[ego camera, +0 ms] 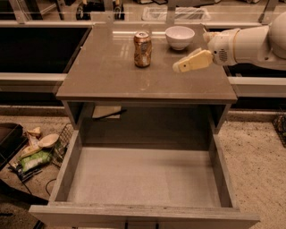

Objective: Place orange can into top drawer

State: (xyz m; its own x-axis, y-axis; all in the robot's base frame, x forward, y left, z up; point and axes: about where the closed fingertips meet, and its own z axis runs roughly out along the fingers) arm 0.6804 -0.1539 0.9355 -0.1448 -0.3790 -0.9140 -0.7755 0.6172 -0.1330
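Note:
The orange can [142, 49] stands upright on the grey tabletop [107, 71], toward the back, left of the white bowl [179, 37]. The top drawer [143, 179] is pulled fully out below the tabletop and holds nothing. My gripper [178, 67] reaches in from the right on a white arm, above the tabletop's right side. Its tip is to the right of the can, apart from it, and just in front of the bowl. It holds nothing.
A wire basket [62, 143] and bits of litter [35, 156] lie on the floor left of the drawer. Dark counters run along both sides behind the table. A clear tray [174, 13] sits on the back shelf.

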